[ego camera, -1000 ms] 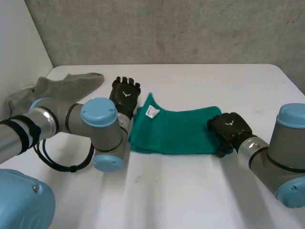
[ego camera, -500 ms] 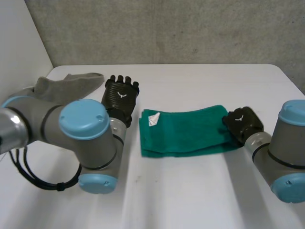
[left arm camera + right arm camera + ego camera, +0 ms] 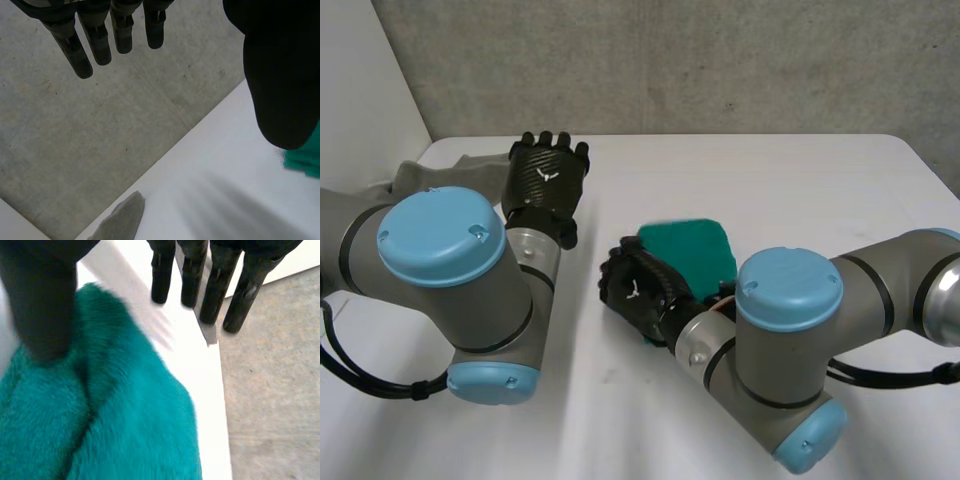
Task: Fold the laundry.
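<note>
Green towel (image 3: 692, 248) lies folded over on the white table (image 3: 800, 190). My right hand (image 3: 638, 293) is at the towel's near-left end, fingers straight and spread past the cloth, thumb resting on the pile, no grip. My left hand (image 3: 548, 182) hangs left of the towel, apart from it, fingers straight, holding nothing. Grey garment (image 3: 425, 178) lies further left of the towel.

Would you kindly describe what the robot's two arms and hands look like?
Both the left arm and the right arm are thick grey tubes with round light-blue joint caps. The left hand and right hand are black, each with a small white mark on its back.
</note>
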